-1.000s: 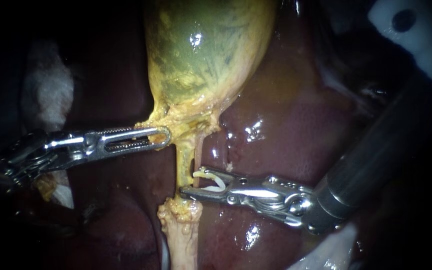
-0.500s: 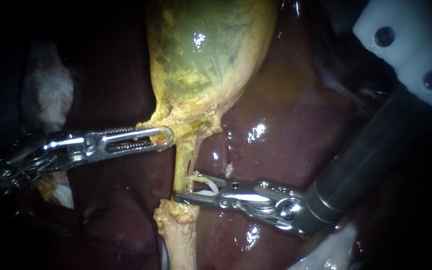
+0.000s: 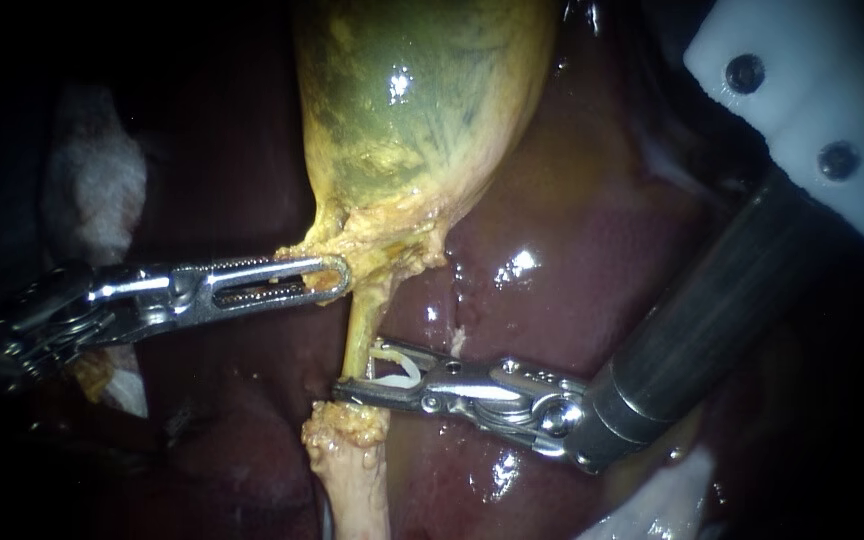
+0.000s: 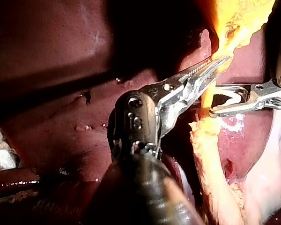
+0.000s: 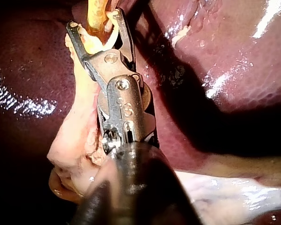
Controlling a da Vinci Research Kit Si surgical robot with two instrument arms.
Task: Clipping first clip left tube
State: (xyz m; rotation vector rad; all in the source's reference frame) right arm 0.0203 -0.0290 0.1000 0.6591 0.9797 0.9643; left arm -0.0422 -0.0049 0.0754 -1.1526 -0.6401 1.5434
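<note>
Here the left instrument (image 3: pixel 332 275) reaches in almost level. Its shaft lies well out to one side of the tube (image 3: pixel 356 330), and its long toothed jaws point toward the tube. They are clamped on the yellow tissue at the neck of the gallbladder (image 3: pixel 412 110), right where the tube leaves it. The left wrist view shows the same bite, with both jaws pressed onto that tissue at the tube's gallbladder end.

The right instrument (image 3: pixel 357 368) comes from the tube's other side. Its dark shaft slopes steeply, and its wrist is bent so that the jaws lie nearly level and cross the tube close to its far end. These jaws stand apart with a clear gap, and the tube runs through it; the right wrist view shows the tube passing between the two tips. A white clip (image 3: pixel 400 376) sits inside the jaws, its arms spread and reaching toward the tube. I cannot tell whether it touches the tube.

By count there are two instruments, one clip, one gallbladder and one tube plainly seen. A single pale, knobbly stump of tissue (image 3: pixel 347 440) continues from the tube's far end. The wet, dark red liver (image 3: pixel 572 280) lies behind the tube on both sides. One wad of white gauze (image 3: pixel 92 190) sits well away from the tube, beyond the left instrument. One white plate (image 3: pixel 822 110) with two dark screw heads sits far from the tube, by the right instrument's shaft.
</note>
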